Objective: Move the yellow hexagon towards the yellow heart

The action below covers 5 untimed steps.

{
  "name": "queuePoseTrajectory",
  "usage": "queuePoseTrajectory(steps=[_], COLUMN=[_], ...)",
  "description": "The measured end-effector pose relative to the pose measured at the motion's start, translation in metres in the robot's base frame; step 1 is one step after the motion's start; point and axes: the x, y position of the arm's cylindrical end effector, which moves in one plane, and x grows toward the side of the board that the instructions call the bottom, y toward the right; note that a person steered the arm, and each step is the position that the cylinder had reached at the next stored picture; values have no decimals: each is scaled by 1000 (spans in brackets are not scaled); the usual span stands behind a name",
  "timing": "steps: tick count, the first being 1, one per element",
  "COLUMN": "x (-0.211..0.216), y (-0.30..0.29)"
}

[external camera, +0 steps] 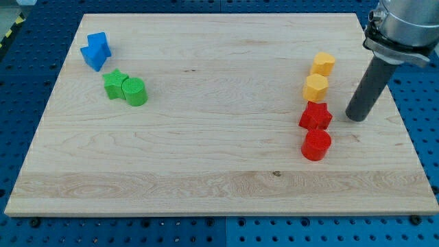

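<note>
Now my tip (357, 118) rests on the board (206, 158), to the right of the red star (315, 114) and apart from it; the rod has no jaws, so there is nothing to spread or pinch. The yellow hexagon (316, 87) sits just above the red star, close to touching it, and up-left of my tip. The yellow heart (323, 64) lies just above the hexagon with a slim gap between the 2. Below the red star, nearly touching, stands the red cylinder (316, 145). Far to the star's left, the green star (115, 84) and green cylinder (134, 91) touch; the blue block (96, 51) lies above them.
</note>
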Motion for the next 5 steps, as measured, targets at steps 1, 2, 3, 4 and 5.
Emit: queuePoseTrajectory(steps=[1, 2, 3, 4, 5], x=[4, 2, -11, -27, -39], y=[-2, -13, -27, -42, -55])
